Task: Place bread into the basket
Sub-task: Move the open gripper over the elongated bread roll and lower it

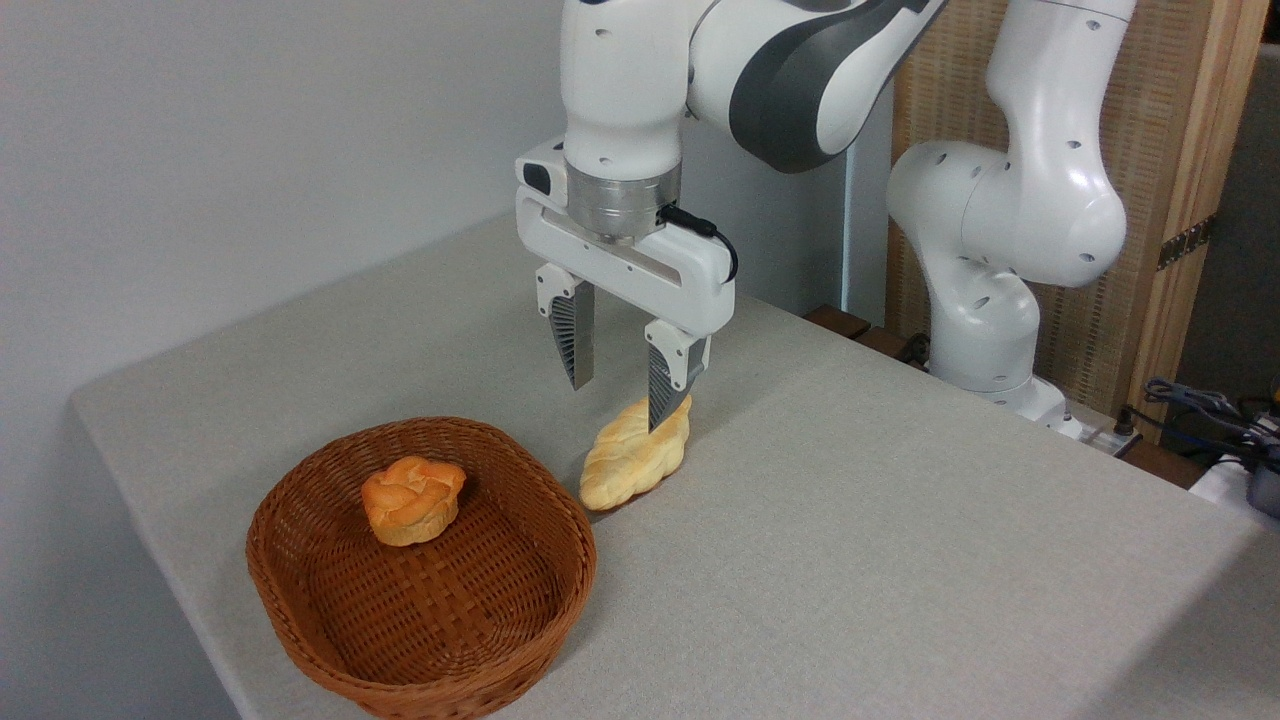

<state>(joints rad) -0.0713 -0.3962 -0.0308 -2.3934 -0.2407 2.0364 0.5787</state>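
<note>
Gripper hangs with jaws spread above the braided loaf on the table, the right fingertip seemingly near its top; wicker basket alongside holds 1 bun.

The gripper hangs over the middle of the table, its fingers pointing down and spread apart, with the bread lying on the cloth directly below and slightly nearer the camera (the right finger's tip overlaps the loaf's far end in this view, contact uncertain). Down and to the left of the gripper sits the basket, just beside the loaf's near end, with a bun inside it toward its far side.
</note>
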